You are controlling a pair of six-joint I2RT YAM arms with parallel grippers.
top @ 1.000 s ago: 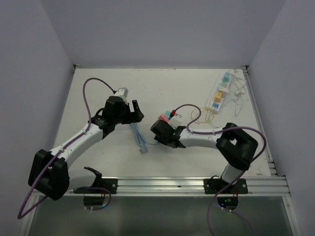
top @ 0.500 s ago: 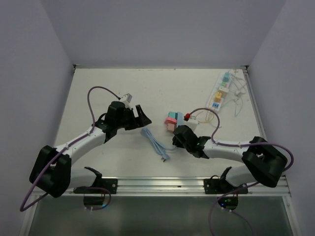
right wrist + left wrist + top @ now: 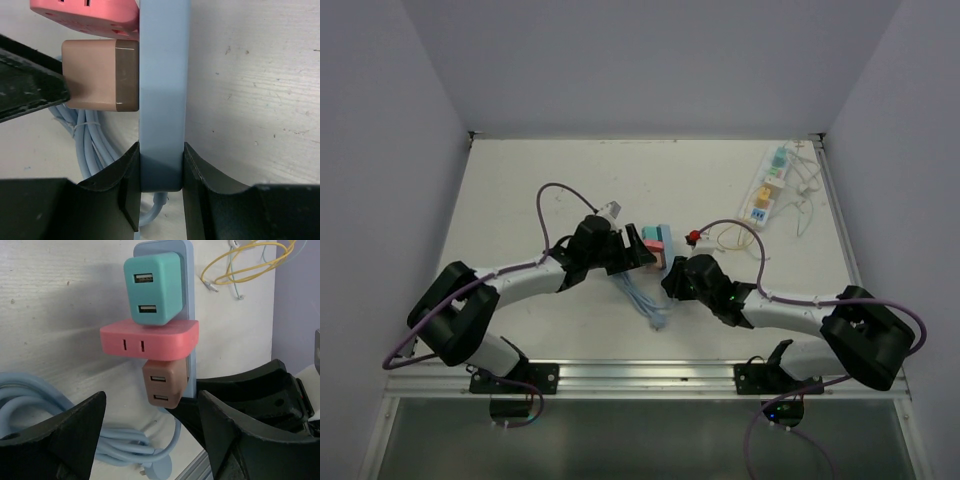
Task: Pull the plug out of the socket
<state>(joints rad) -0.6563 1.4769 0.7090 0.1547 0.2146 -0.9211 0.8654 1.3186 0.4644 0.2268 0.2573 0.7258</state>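
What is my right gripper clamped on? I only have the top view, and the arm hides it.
Observer: The right gripper is shut on one end of the light-blue strip, a finger on each side.
Operator: Which plug is my other gripper facing?
Observer: The brown charger, which sits below the pink adapter and teal charger.
Operator: Is it closed on that?
Observer: No. The left gripper is open, with gaps showing on both sides of the charger.
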